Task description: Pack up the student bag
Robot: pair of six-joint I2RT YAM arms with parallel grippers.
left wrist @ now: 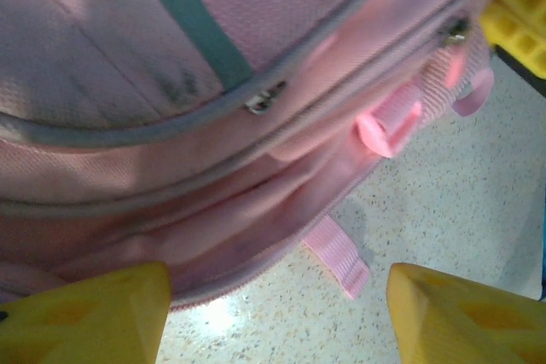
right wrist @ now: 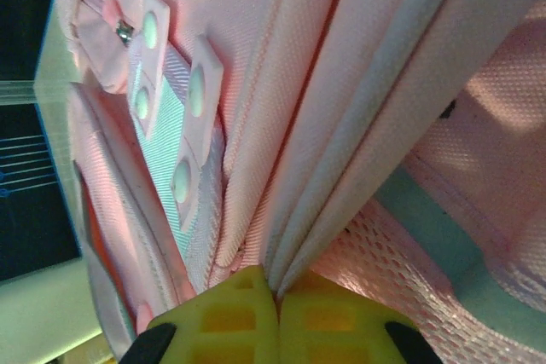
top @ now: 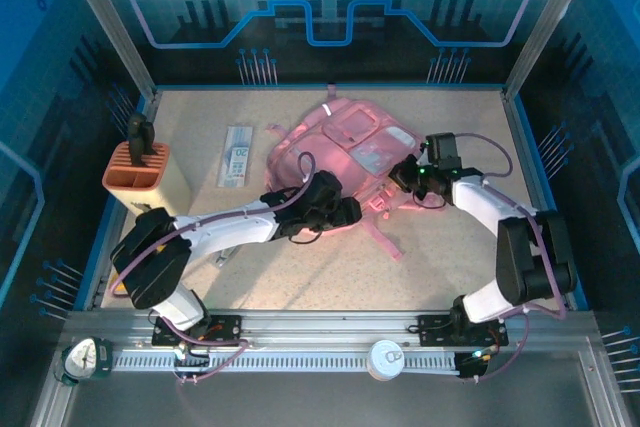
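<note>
Top view: one student bag (top: 345, 137) lies flat at the far centre of the table (top: 300, 277). Its long axis runs near-left to far-right, with the straps trailing near. One pen holder (top: 148, 175) at the left holds one dark tool (top: 140, 135). One flat packet (top: 237, 155) lies between holder and bag.

Left wrist view: the left gripper (left wrist: 277, 313) has its jaws apart, astride the bag's edge.

Right wrist view: the right gripper (right wrist: 277, 300) is pinched closed on a fold of the bag.

The left arm (top: 230, 227) stretches low from the near edge of the table (top: 300, 282) toward its middle. The left gripper (top: 352, 213) holds its yellow fingers (left wrist: 85, 317) wide apart. The right arm (top: 505, 237) bends inward from the right edge, elbow raised. The right gripper (top: 402, 175) has its pads (right wrist: 230, 326) pinched together on a fold of the student bag (top: 345, 137).
</note>
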